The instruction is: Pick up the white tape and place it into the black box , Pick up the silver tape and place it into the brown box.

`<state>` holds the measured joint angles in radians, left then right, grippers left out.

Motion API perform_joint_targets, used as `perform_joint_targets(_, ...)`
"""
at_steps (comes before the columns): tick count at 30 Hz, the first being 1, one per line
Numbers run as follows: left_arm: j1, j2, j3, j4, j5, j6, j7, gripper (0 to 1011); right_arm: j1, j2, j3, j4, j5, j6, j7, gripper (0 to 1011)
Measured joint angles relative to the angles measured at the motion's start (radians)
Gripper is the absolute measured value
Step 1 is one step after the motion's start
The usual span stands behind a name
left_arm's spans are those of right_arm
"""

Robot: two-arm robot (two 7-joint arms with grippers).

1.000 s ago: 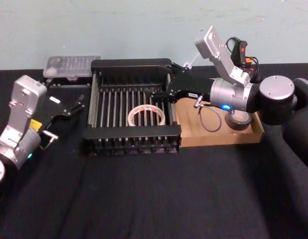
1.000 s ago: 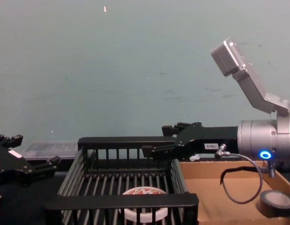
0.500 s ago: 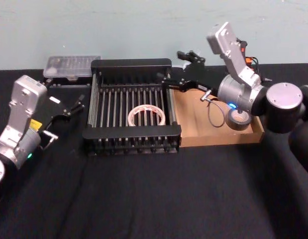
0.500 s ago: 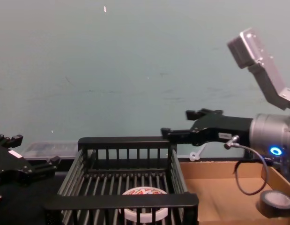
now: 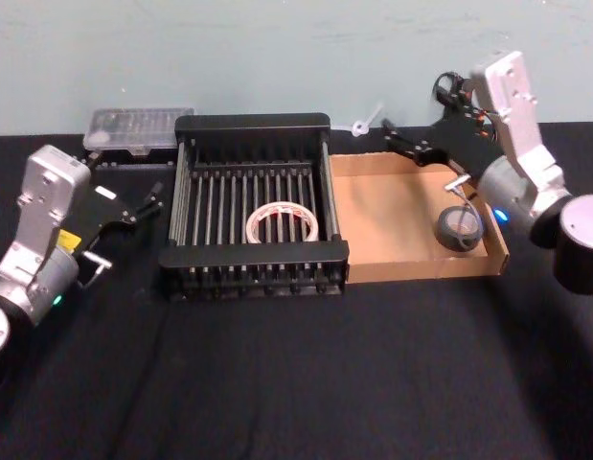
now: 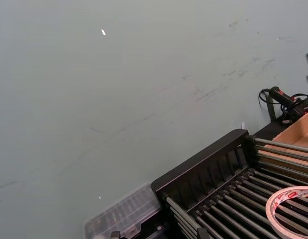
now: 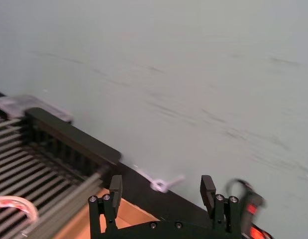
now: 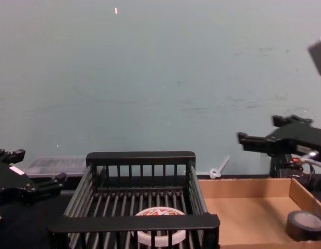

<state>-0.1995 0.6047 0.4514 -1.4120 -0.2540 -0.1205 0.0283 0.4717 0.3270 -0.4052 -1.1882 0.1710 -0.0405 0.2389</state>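
Observation:
The white tape [image 5: 282,222] [image 8: 160,213] [image 6: 293,205] lies flat on the slats of the black box [image 5: 253,257] [image 8: 134,223] [image 6: 203,164]. Against the near right wall of the brown box [image 5: 392,206] [image 8: 243,218] [image 7: 128,213] rests the silver tape [image 5: 459,228] [image 8: 305,225]. My right gripper [image 5: 403,142] [image 8: 265,130] [image 7: 161,188] hovers open and empty above the brown box's far right corner, well clear of the silver tape. My left gripper [image 5: 133,206] [image 8: 35,168] is parked open to the left of the black box.
A clear plastic container [image 5: 138,126] [image 6: 124,216] stands behind the black box's left corner. A white zip tie [image 5: 365,125] [image 8: 218,169] [image 7: 161,184] lies at the wall behind the brown box. Black cloth covers the table [image 5: 306,374].
My right arm has pulled back to the right and upward, from the black box's right rim to the brown box's far right corner. Both tapes and the left arm stay put.

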Motion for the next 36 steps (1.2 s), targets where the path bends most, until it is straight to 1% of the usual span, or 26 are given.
perform_joint_targets(1, 0.0, 0.0, 0.0, 0.0, 0.0, 0.0, 0.0, 1002, -0.019, 0.007, 0.013, -0.02, -0.004, 0.009, -0.019, 1002)
perform_joint_targets(6, 0.0, 0.0, 0.0, 0.0, 0.0, 0.0, 0.0, 1001, -0.072, 0.021, 0.045, -0.077, -0.017, 0.027, -0.064, 1002)
perform_joint_targets(9, 0.0, 0.0, 0.0, 0.0, 0.0, 0.0, 0.0, 1002, -0.121, 0.028, 0.069, -0.125, -0.036, 0.036, -0.109, 1002)
perform_joint_targets(10, 0.0, 0.0, 0.0, 0.0, 0.0, 0.0, 0.0, 1001, -0.121, 0.028, 0.069, -0.125, -0.036, 0.036, -0.109, 1002)
perform_joint_targets(14, 0.0, 0.0, 0.0, 0.0, 0.0, 0.0, 0.0, 1001, -0.178, 0.03, 0.099, -0.169, -0.049, 0.048, -0.153, 1002)
perform_joint_targets(16, 0.0, 0.0, 0.0, 0.0, 0.0, 0.0, 0.0, 1001, -0.196, 0.03, 0.109, -0.18, -0.049, 0.053, -0.161, 1002)
perform_joint_targets(17, 0.0, 0.0, 0.0, 0.0, 0.0, 0.0, 0.0, 1001, -0.214, 0.029, 0.119, -0.189, -0.049, 0.059, -0.17, 1002)
perform_joint_targets(19, 0.0, 0.0, 0.0, 0.0, 0.0, 0.0, 0.0, 1001, -0.229, 0.029, 0.129, -0.196, -0.049, 0.064, -0.176, 1002)
perform_joint_targets(20, 0.0, 0.0, 0.0, 0.0, 0.0, 0.0, 0.0, 1001, -0.246, 0.029, 0.14, -0.204, -0.049, 0.069, -0.184, 1002)
perform_joint_targets(24, 0.0, 0.0, 0.0, 0.0, 0.0, 0.0, 0.0, 1001, -0.274, 0.026, 0.158, -0.214, -0.049, 0.077, -0.198, 1002)
perform_joint_targets(27, 0.0, 0.0, 0.0, 0.0, 0.0, 0.0, 0.0, 1002, -0.302, 0.021, 0.181, -0.222, -0.048, 0.086, -0.209, 1002)
perform_joint_targets(32, 0.0, 0.0, 0.0, 0.0, 0.0, 0.0, 0.0, 1001, -0.319, 0.01, 0.204, -0.225, -0.047, 0.095, -0.211, 1002)
perform_joint_targets(36, 0.0, 0.0, 0.0, 0.0, 0.0, 0.0, 0.0, 1001, -0.324, 0.002, 0.218, -0.225, -0.04, 0.104, -0.201, 1002)
